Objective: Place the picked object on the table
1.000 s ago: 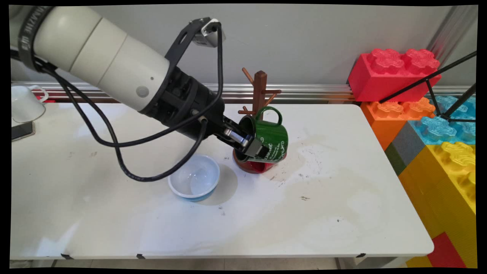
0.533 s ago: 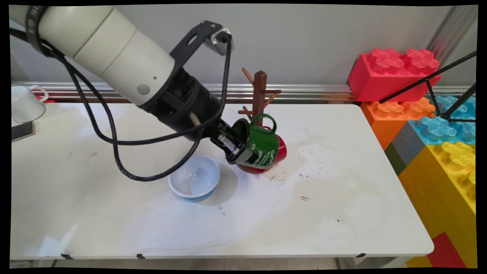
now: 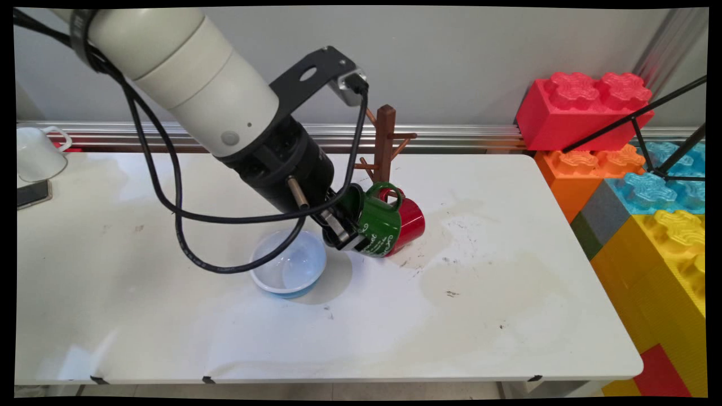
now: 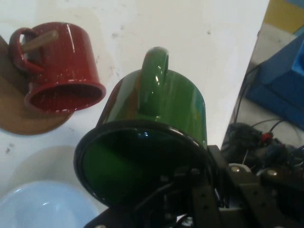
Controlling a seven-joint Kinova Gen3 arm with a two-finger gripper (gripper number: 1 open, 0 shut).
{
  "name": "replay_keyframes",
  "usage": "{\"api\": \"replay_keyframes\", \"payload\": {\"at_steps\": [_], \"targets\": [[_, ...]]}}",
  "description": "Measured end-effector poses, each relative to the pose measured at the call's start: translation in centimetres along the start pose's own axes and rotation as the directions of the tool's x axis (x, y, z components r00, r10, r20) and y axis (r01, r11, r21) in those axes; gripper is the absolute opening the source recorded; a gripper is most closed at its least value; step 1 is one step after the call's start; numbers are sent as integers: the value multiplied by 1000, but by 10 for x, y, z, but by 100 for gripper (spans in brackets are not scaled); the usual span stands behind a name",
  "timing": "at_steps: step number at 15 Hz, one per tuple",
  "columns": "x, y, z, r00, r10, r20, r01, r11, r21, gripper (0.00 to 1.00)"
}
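Swinging left and lower since a second ago, the green mug now tips sideways at frame centre, the claw clamped on its rim. Left of it, the pale blue bowl sits empty on the surface. Right, touching close, the red mug hangs on a peg of the wooden mug tree. Risk: a knock could unseat it. Both mugs look empty.

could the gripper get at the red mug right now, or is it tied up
Probably not as things stand: the gripper is shut on the green mug, which hangs between it and the red mug on the mug tree. Its jaws are occupied.
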Motion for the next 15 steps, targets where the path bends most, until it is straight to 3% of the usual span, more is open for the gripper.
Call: {"api": "replay_keyframes", "payload": {"at_steps": [8, 15], "targets": [[-11, -25, 1, 989, 40, 143, -54, 994, 97, 0], [-33, -73, 0, 964, 42, 261, -97, 975, 201, 0]]}}
